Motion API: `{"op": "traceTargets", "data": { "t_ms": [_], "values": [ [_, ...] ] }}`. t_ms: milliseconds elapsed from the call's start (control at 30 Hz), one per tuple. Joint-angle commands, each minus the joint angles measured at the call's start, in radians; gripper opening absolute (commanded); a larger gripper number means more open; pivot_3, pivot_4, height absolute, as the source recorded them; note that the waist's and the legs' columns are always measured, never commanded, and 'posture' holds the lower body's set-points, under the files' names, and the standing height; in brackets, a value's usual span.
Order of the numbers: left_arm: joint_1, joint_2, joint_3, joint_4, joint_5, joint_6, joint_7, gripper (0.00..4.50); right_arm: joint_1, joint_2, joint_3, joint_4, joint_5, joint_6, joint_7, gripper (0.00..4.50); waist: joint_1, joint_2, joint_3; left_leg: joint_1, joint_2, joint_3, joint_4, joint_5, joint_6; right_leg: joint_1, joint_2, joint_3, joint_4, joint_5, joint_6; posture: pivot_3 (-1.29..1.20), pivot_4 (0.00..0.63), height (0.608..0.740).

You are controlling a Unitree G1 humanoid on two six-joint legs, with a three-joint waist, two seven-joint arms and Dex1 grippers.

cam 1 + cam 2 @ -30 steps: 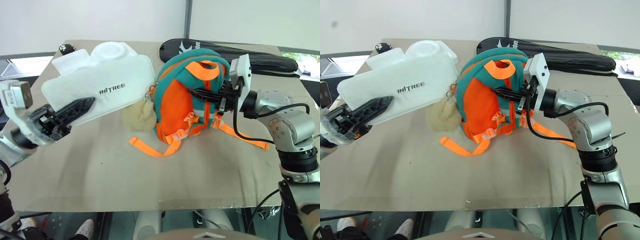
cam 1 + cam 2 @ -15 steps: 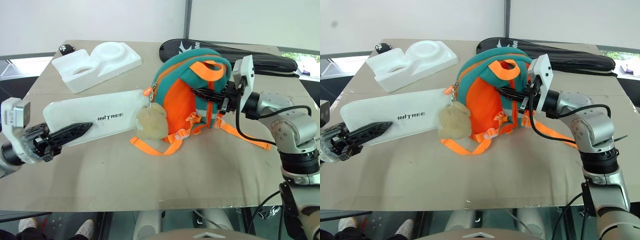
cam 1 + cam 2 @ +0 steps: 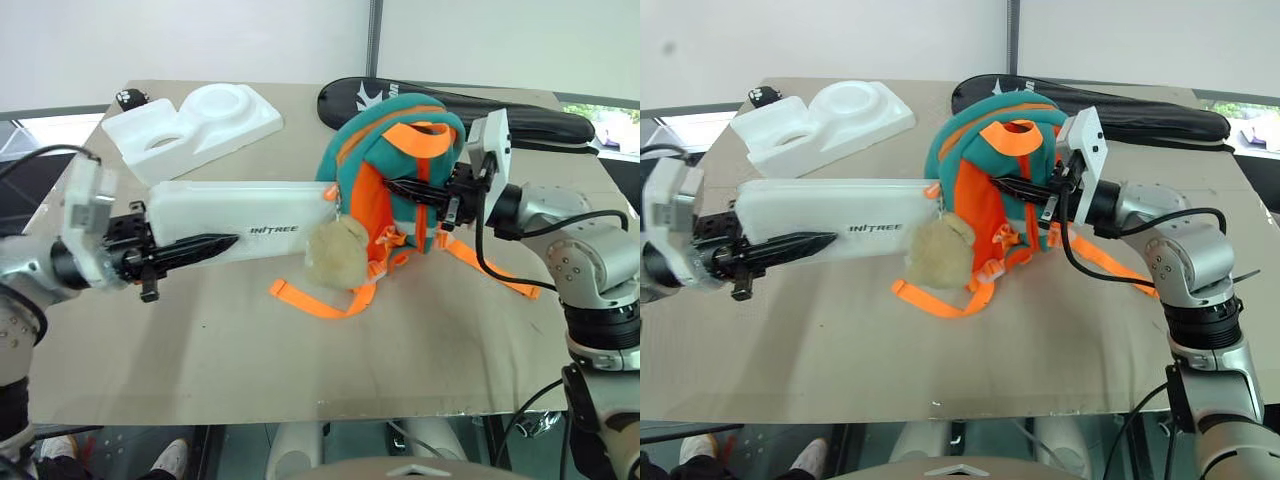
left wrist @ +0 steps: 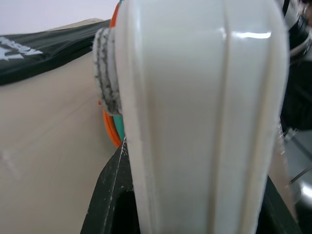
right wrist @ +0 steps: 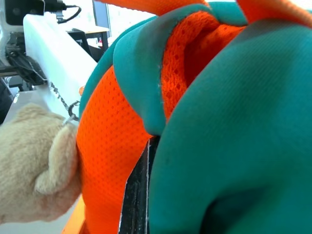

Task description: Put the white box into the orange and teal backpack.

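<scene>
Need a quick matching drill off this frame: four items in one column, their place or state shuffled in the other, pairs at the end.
Items
1. white box
2. backpack
3. foam tray
4. racket case

States
A. bare on the table's far left corner
B. lying behind the backpack
C. gripped by the right gripper
D. held level by the left gripper, its end at the backpack

Pairs: 1-D, 2-C, 3-A, 4-B

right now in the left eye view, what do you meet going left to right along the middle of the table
left gripper → flat translucent-white plastic box → tan plush toy → orange and teal backpack → right gripper
</scene>
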Motion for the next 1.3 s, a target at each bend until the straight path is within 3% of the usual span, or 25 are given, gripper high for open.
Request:
{"op": "traceTargets", "data": {
  "t_ms": [33,233,400,533,633,767,900,1300],
  "values": [
    [-0.125,0.016,-0.095,-0.064,0.038,-0.004,0.073,1.06,-0.002,0.004,-0.004,-0.071,0.014,-0.039,0.028,0.02,0.006,0.0,0.0,0.0,0.0,-0.001,0.0,0.0,0.0,0.0,0.0,-0.001,0.0,0.0,0.0,0.0,0.15,0.74],
    [-0.265,-0.062,-0.292,-0.108,0.09,0.107,0.232,1.06,0.013,0.031,0.001,-0.103,0.037,-0.034,0.029,0.02,0.005,0.0,0.0,0.0,0.0,0.0,0.002,0.0,0.0,0.001,0.0,0.0,0.0,0.0,0.001,0.0,0.15,0.74],
    [-0.296,-0.11,-0.4,-0.072,0.174,-0.001,0.148,1.06,0.009,0.054,-0.003,-0.124,0.058,-0.018,0.009,0.02,0.004,0.0,0.0,0.0,0.0,-0.002,0.004,0.0,0.0,0.002,0.001,0.0,0.001,0.0,0.001,0.0,0.15,0.74],
    [-0.224,-0.069,-0.374,-0.039,0.142,-0.067,-0.033,1.06,0.005,0.065,-0.038,-0.113,0.078,0.0,-0.034,0.02,-0.001,0.0,0.0,0.001,0.0,-0.001,0.004,0.0,0.0,0.003,0.001,0.0,0.001,0.0,0.001,0.0,0.15,0.74],
    [-0.22,-0.057,-0.371,0.049,0.209,-0.172,-0.074,1.06,0.007,0.062,-0.063,-0.104,0.097,0.009,-0.059,0.02,0.001,0.0,0.0,0.001,0.0,-0.001,0.004,0.0,0.0,0.003,0.001,0.0,0.001,0.0,0.0,0.0,0.15,0.74],
    [-0.302,-0.126,-0.377,0.166,0.301,-0.397,-0.086,1.06,0.013,0.058,-0.075,-0.1,0.113,0.016,-0.077,0.02,0.009,0.0,0.0,0.0,0.0,-0.001,0.005,0.0,0.0,0.003,0.001,-0.001,0.0,0.0,0.0,0.0,0.15,0.74],
    [-0.37,-0.215,-0.356,0.182,0.279,-0.428,-0.034,1.06,0.02,0.049,-0.084,-0.089,0.113,0.015,-0.077,0.02,0.012,0.001,0.001,-0.001,0.0,-0.001,0.008,0.0,0.0,0.003,0.001,0.0,0.001,0.0,0.001,0.0,0.15,0.74],
    [-0.376,-0.315,-0.315,0.155,0.114,-0.132,0.079,1.06,0.061,0.014,-0.12,-0.137,0.167,0.038,-0.075,0.02,-0.001,0.001,0.001,-0.001,0.001,-0.002,0.007,0.0,0.001,0.003,0.001,-0.001,0.001,0.0,0.001,0.0,0.15,0.74]
  ]
}}
